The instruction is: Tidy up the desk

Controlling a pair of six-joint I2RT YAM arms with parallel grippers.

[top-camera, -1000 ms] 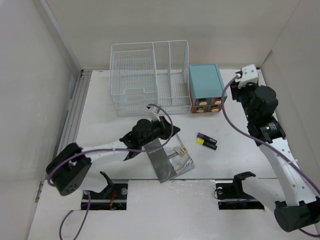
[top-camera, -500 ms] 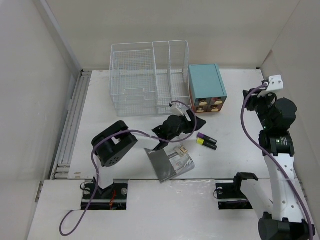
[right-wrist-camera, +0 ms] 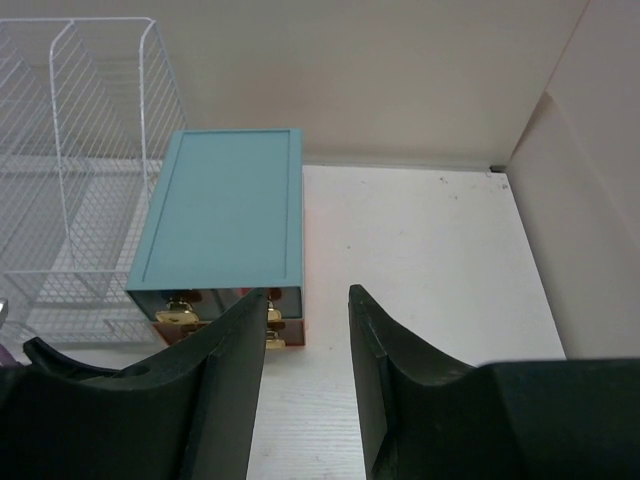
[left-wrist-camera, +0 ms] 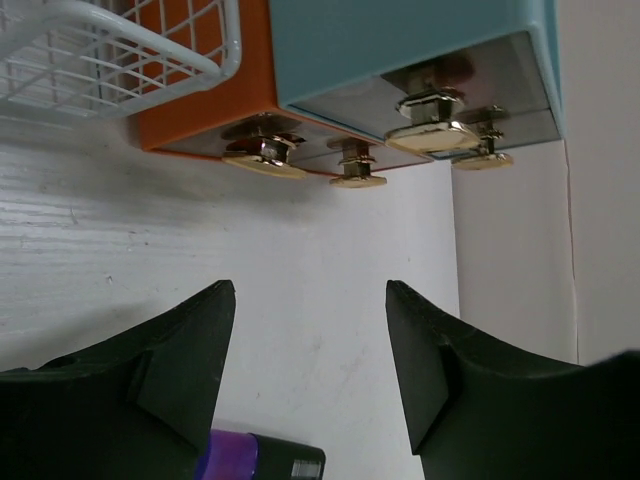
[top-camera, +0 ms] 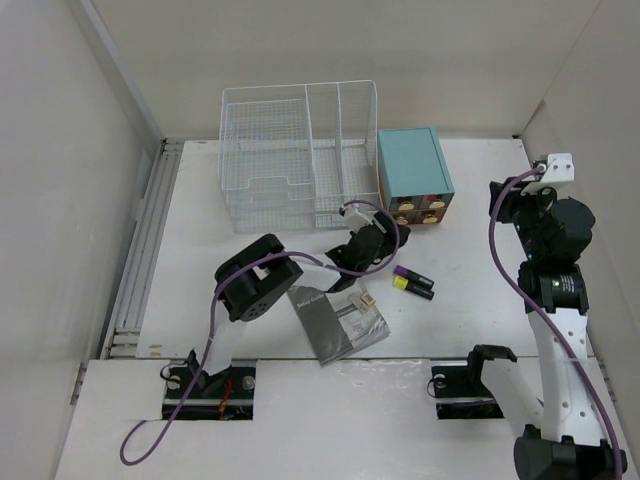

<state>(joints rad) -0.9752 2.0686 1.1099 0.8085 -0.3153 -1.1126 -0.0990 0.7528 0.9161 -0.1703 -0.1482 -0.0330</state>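
Note:
The white desk carries a grey booklet with small cards beside it at the front middle. Two markers, one purple-capped and one yellow-capped, lie to their right. My left gripper hovers low between the markers and the teal box. In the left wrist view it is open and empty, facing the gold drawer knobs, with the purple marker under its left finger. My right gripper is open and empty, raised at the right and looking at the teal box.
A white wire-mesh rack stands at the back, touching the teal box's left side. Two rectangular cutouts with the arm bases sit along the near edge. Side walls close in on the left and right.
My left arm has swung right from the booklet to the teal box and its gripper has opened; the booklet now lies flat. My right arm pulled back to the right, its jaws narrowing slightly.

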